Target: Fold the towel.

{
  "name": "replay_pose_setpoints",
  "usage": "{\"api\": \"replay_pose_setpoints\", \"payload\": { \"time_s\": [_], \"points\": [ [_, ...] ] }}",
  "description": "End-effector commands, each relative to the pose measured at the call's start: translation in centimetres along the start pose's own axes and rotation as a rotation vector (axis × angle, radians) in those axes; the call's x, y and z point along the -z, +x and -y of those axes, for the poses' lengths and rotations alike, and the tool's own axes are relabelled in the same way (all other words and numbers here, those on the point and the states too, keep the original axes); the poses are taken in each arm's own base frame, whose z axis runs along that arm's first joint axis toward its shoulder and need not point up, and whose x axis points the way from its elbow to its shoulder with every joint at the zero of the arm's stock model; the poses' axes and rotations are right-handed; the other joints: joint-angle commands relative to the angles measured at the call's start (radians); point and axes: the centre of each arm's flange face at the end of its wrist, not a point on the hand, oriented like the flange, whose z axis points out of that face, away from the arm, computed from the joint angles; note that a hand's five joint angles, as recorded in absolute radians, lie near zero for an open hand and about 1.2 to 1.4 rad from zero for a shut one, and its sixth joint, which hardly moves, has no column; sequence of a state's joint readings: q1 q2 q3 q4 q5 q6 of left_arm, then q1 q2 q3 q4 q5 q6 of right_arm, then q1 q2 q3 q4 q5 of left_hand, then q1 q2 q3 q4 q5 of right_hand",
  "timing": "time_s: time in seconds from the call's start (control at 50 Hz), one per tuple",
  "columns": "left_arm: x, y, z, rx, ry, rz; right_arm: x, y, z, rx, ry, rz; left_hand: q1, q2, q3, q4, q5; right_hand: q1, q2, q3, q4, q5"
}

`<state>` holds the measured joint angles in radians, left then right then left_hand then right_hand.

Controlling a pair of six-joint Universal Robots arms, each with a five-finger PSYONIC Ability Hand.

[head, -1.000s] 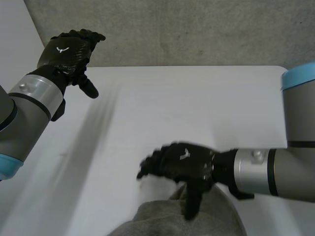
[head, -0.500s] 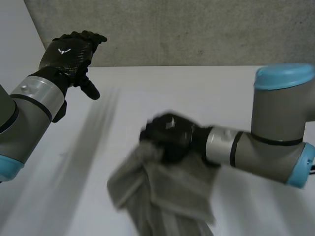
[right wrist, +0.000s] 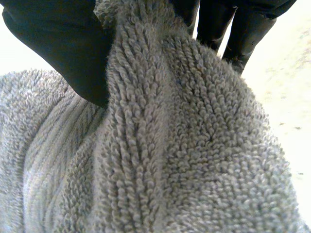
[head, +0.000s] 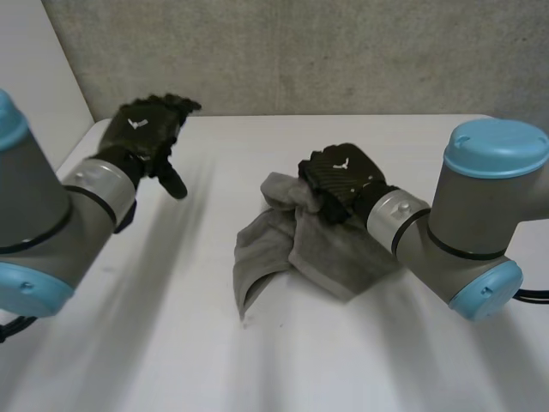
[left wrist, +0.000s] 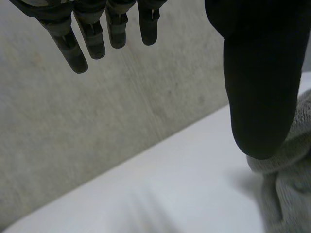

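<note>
A grey towel [head: 283, 240] lies bunched in the middle of the white table [head: 154, 343]. My right hand [head: 339, 178] is shut on the towel's far bunched part. Its wrist view has the towel [right wrist: 170, 145] pinched between thumb and fingers [right wrist: 248, 29]. My left hand [head: 146, 129] hovers open above the table's far left, well apart from the cloth. From the left wrist, straight fingers [left wrist: 92, 34] and the thumb show against the grey wall and the table's edge, with a bit of towel [left wrist: 286, 179] beside the thumb.
A grey wall [head: 343, 51] runs along the table's far edge. My right arm's elbow [head: 480, 215] stands over the table's right side. Bare table stretches in front and to the left of the towel.
My right hand has closed on the towel and dragged it from the near edge toward the table's middle and far side. The left hand has shifted slightly right and lower.
</note>
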<state>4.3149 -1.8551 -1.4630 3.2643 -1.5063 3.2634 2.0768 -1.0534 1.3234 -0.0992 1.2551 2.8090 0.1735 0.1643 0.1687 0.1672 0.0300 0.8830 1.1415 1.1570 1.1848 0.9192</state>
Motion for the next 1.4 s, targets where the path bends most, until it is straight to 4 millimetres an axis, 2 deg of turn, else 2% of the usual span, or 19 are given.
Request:
{"api": "replay_pose_setpoints", "payload": {
  "time_s": [0.02,0.24,0.44,0.54,0.58,0.62,0.64,0.68,0.86,0.9,0.96,1.0,1.1,1.12,1.14,1.16,1.18,1.22,1.4],
  "points": [
    [-2.9,0.7,-5.7,0.007,-0.068,-0.025,0.5,-0.6,-0.1,-0.039,-0.012,0.111,0.028,0.037,0.033,0.035,-0.003,0.467,0.209,0.193,0.166,0.257],
    [-4.6,4.1,-11.0,0.065,-0.144,-0.285,2.3,0.4,0.9,-0.088,-0.017,0.223,0.043,0.052,0.048,0.049,0.012,0.467,0.209,0.193,0.166,0.257],
    [-6.4,5.2,-12.8,0.274,-0.179,-0.332,3.2,0.2,0.8,-0.122,-0.061,0.261,0.049,0.058,0.054,0.055,0.018,0.47,0.212,0.196,0.168,0.259],
    [-6.1,7.1,-12.6,0.349,-0.184,-0.468,3.5,0.0,0.7,-0.134,-0.063,0.289,0.099,0.108,0.104,0.105,0.068,0.461,0.203,0.187,0.16,0.251],
    [-6.1,7.3,-12.5,0.366,-0.184,-0.49,3.5,0.0,0.7,-0.134,-0.063,0.289,0.263,0.272,0.268,0.269,0.232,0.45,0.191,0.176,0.148,0.239],
    [-6.3,7.3,-12.2,0.372,-0.166,-0.488,3.5,0.0,0.7,-0.13,-0.065,0.287,0.794,0.804,0.799,0.801,0.764,0.418,0.159,0.144,0.116,0.207],
    [-6.3,7.3,-12.2,0.372,-0.166,-0.488,3.5,0.0,0.7,-0.13,-0.065,0.287,0.797,0.807,0.802,0.804,0.766,0.417,0.159,0.143,0.116,0.207],
    [-6.8,6.9,-11.6,0.369,-0.124,-0.448,3.4,0.1,0.8,-0.131,-0.062,0.286,1.221,1.23,1.226,1.227,1.19,0.417,0.159,0.143,0.116,0.207],
    [-7.5,5.2,-9.3,0.339,-0.031,-0.29,3.0,1.5,1.8,-0.098,-0.037,0.213,1.223,1.232,1.228,1.229,1.192,0.42,0.162,0.146,0.119,0.21],
    [-7.5,4.1,-7.0,0.301,0.04,-0.203,2.7,2.6,2.4,-0.071,-0.028,0.141,1.223,1.232,1.228,1.229,1.192,0.409,0.15,0.135,0.107,0.198],
    [-7.3,3.7,-5.8,0.278,0.069,-0.175,2.5,3.0,2.9,-0.048,-0.018,0.105,1.223,1.232,1.228,1.229,1.192,0.394,0.135,0.12,0.092,0.183],
    [-6.5,3.0,-3.4,0.22,0.121,-0.127,2.1,4.2,4.4,0.01,0.03,0.023,1.223,1.232,1.228,1.229,1.192,0.309,0.051,0.035,0.007,0.099],
    [-4.3,2.7,-0.9,0.143,0.17,-0.108,1.1,5.6,5.2,0.085,0.097,-0.081,1.223,1.232,1.228,1.229,1.192,0.125,-0.133,-0.149,-0.177,-0.086],
    [-4.3,2.7,-0.9,0.143,0.17,-0.108,0.8,5.6,5.0,0.09,0.103,-0.09,1.223,1.232,1.228,1.229,1.192,-0.085,-0.344,-0.359,-0.387,-0.296],
    [-3.7,2.7,-0.8,0.123,0.167,-0.108,0.8,5.6,5.0,0.09,0.103,-0.09,1.223,1.232,1.228,1.229,1.192,-0.088,-0.346,-0.362,-0.389,-0.298],
    [-3.2,3.0,-1.1,0.103,0.154,-0.111,0.4,5.4,4.4,0.087,0.088,-0.091,1.223,1.232,1.228,1.229,1.192,-0.369,-0.628,-0.643,-0.671,-0.58],
    [-3.2,3.0,-1.1,0.103,0.154,-0.111,0.4,5.4,4.4,0.087,0.087,-0.091,1.223,1.232,1.228,1.229,1.192,-0.372,-0.631,-0.646,-0.674,-0.583],
    [-2.0,4.7,-2.6,0.071,0.106,-0.148,-0.6,5.1,2.8,0.072,0.038,-0.097,1.223,1.232,1.228,1.229,1.192,-0.708,-0.967,-0.982,-1.01,-0.919],
    [-0.9,6.0,-7.3,-0.065,-0.024,-0.141,-0.5,6.3,0.9,0.077,-0.102,-0.266,1.223,1.232,1.228,1.229,1.192,-0.708,-0.967,-0.982,-1.01,-0.919]
  ]
}}
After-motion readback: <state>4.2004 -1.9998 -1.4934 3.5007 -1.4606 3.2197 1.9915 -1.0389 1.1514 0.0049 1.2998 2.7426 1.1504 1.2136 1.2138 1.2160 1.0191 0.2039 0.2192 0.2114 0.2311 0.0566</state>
